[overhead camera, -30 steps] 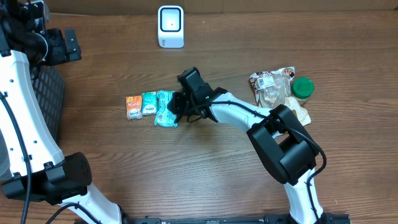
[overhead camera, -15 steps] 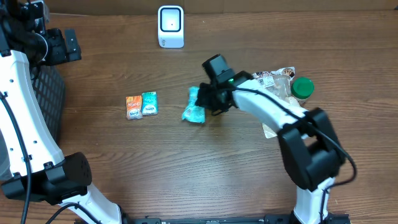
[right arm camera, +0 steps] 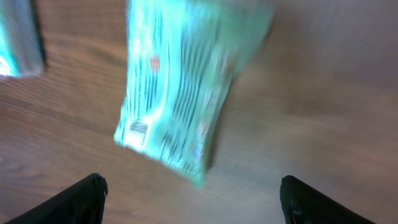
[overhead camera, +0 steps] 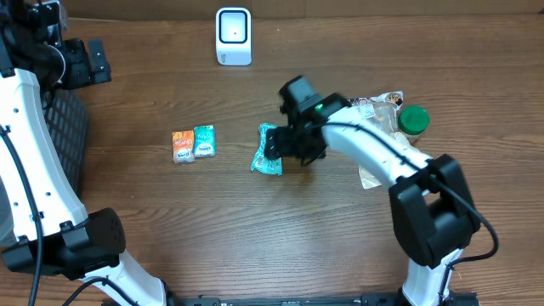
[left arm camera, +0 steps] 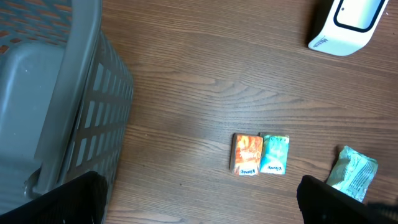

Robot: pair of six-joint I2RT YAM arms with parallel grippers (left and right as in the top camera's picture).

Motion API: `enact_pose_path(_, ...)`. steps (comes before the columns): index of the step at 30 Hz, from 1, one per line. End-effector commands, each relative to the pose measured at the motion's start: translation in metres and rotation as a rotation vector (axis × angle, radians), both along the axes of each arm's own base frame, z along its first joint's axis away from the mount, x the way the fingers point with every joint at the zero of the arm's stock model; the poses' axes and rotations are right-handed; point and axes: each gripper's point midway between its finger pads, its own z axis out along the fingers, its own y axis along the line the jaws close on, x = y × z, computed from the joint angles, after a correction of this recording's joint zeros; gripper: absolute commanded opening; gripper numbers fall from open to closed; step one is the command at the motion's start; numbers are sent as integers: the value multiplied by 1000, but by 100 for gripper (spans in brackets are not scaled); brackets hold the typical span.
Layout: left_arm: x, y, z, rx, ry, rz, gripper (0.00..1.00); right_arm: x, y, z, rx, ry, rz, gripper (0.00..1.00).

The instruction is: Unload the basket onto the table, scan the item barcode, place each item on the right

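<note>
- The teal pouch (overhead camera: 268,150) is seen lying flat on the wooden table (overhead camera: 255,238), near its middle and well short of the white scanner (overhead camera: 233,36) at the far edge.
- In the right wrist view, a small white patch is shown near one corner of the pouch, but it is too blurred to be read.
- The right gripper (right arm camera: 198,200) is held just beside and over the pouch. Its fingers are spread wide and nothing is gripped between them.
- An orange pack (overhead camera: 182,145) and a turquoise pack (overhead camera: 204,140) are laid touching each other, to the pouch's left.
- A green-lidded jar (overhead camera: 414,120) and clear bags (overhead camera: 371,119) are gathered at the right.
- The left gripper (left arm camera: 199,202) is raised at the far left, fully parted and empty, beside a grey basket (left arm camera: 74,93).
</note>
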Motion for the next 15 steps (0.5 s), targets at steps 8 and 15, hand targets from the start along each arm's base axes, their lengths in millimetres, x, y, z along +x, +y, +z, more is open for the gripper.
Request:
enact_pose_path(8,-2,-1,13,12,-36,-15,99,86,1,29,17,-432,306,53)
enact_pose_path(15,-2,-1,13,12,-36,-15,99,89,41,16,-8,-488,254,6)
